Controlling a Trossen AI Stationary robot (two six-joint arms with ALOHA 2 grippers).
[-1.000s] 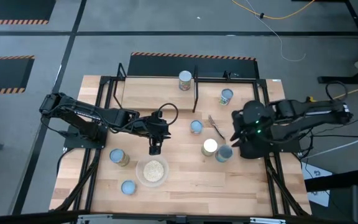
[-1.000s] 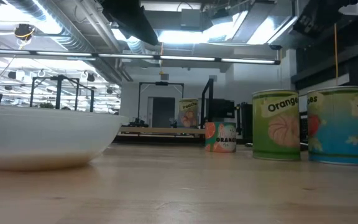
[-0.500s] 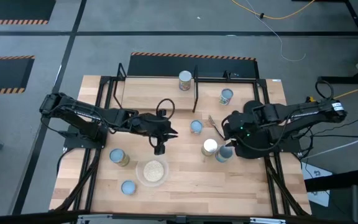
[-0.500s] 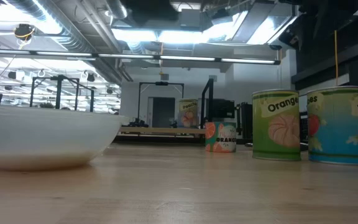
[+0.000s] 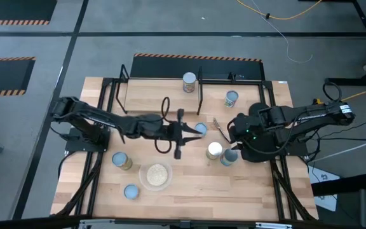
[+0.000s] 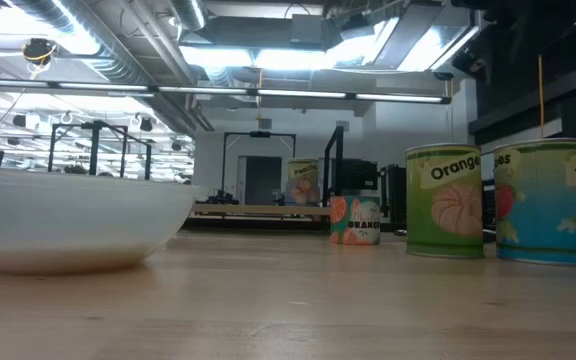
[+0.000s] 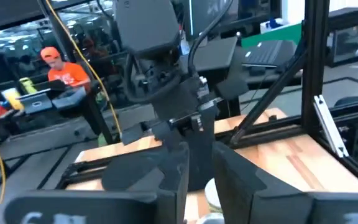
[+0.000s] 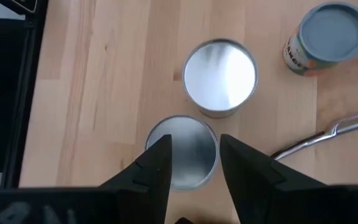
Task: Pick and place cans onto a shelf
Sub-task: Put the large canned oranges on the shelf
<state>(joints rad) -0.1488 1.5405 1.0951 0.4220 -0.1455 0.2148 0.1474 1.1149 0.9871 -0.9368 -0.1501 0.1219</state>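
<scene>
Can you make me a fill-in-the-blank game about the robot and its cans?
1. The right gripper hangs open above a can with a ____ top.
2. The clear bowl holds pale ____.
3. The fork lies on the ____.
4. The number of cans on the shelf is ____.

Missing words: silvery; grain; table; one

Six cans upright on the table, two touching at right (image 5: 229, 156) (image 5: 215, 150), one silver-topped can (image 5: 189, 81) standing on the light-wood shelf (image 5: 157, 94).
</scene>
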